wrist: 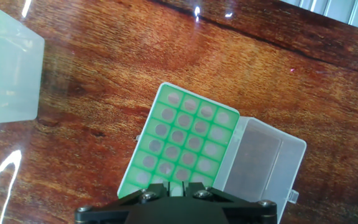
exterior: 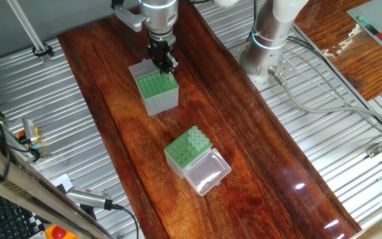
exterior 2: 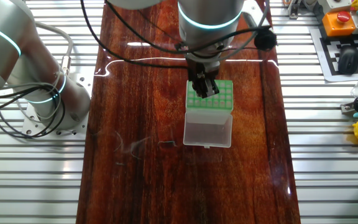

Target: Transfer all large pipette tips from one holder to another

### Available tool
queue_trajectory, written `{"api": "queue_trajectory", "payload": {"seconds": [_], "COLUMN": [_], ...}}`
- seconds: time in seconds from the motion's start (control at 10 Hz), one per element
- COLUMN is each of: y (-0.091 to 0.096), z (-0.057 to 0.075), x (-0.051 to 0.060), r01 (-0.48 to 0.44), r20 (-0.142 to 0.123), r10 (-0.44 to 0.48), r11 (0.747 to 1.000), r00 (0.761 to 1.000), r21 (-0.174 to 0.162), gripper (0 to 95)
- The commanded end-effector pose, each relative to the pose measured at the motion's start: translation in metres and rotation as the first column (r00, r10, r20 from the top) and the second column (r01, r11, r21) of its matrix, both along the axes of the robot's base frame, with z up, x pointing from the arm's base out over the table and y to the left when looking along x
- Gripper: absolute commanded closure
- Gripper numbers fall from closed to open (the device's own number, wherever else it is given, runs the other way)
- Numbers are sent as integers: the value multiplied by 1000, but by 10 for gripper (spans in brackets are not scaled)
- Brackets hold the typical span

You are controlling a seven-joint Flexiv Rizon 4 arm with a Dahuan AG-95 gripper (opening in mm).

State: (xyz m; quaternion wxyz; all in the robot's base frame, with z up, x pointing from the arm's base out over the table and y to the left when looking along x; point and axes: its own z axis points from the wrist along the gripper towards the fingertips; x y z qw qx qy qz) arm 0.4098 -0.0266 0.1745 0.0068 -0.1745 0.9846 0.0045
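You're hovering the gripper (exterior: 166, 64) over the taller holder (exterior: 155, 89); its fingers are nearly shut, so you're risking jamming a tip crooked

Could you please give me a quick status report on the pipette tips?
Claw at taller holder, nearly shut. Cluster of tips standing in lidded box. Nothing seen between boxes.

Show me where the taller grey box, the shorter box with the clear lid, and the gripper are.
taller grey box (exterior: 159, 98), one fixed view, on its pale side wall.
shorter box with the clear lid (exterior: 178, 154), one fixed view, on a bare part of its green top.
gripper (exterior: 166, 65), one fixed view, at the fingertips over the taller box.
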Motion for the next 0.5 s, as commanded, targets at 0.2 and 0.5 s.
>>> {"api": "queue_trajectory", "payload": {"seconds": [0.2, 0.5], "y": [3, 6], "z": [18, 45], "x": [-4, -10], "r01": [-15, -27], "r20": [-2, -4], "r10": [15, 27], "r11": [1000, 1000], "r00": [1000, 1000], "r21": [-2, -2], "gripper": [950, 950]}}
